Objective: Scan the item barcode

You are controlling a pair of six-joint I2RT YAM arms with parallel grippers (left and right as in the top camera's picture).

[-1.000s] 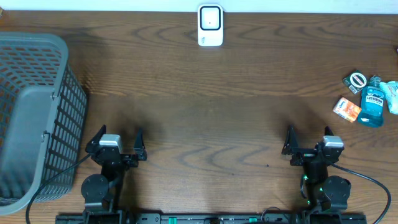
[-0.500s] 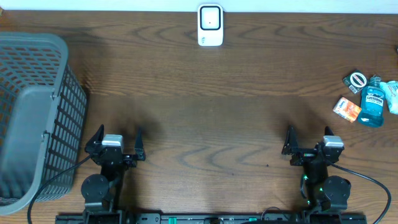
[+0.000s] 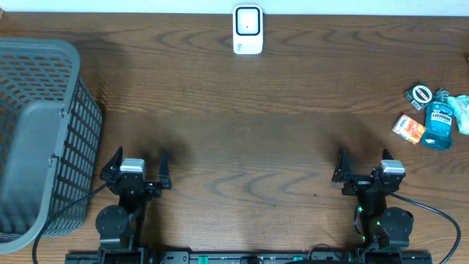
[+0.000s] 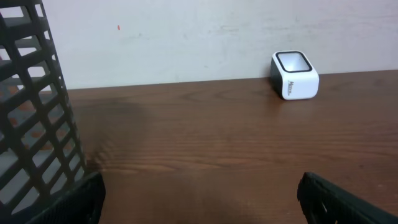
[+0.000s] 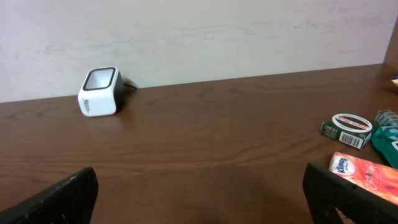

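While both arms rest at the near edge of the wooden surface (image 3: 249,125), neither holds anything. The left arm (image 3: 130,183) has its jaws spread wide, and its fingers (image 4: 348,200) show only as dark tips in the bottom corners of the left wrist view, with bare wood between them. The right arm (image 3: 374,187) has its jaws spread just as wide and empty. The white scanner (image 3: 248,30) stands upright at the far edge, roughly midway between the arms, against the pale wall (image 4: 186,37); its dark window faces up and forward. The items to scan lie in a small cluster at the far right edge, well apart from both arms: a blue mouthwash bottle (image 3: 440,129) lying flat, an orange packet (image 3: 409,129) just beside it, a small green box (image 3: 420,95) with a round white label, and a pale packet (image 3: 462,114) partly cut off by the frame. A grey mesh basket (image 3: 80,139) stands at the left edge, near the left arm.
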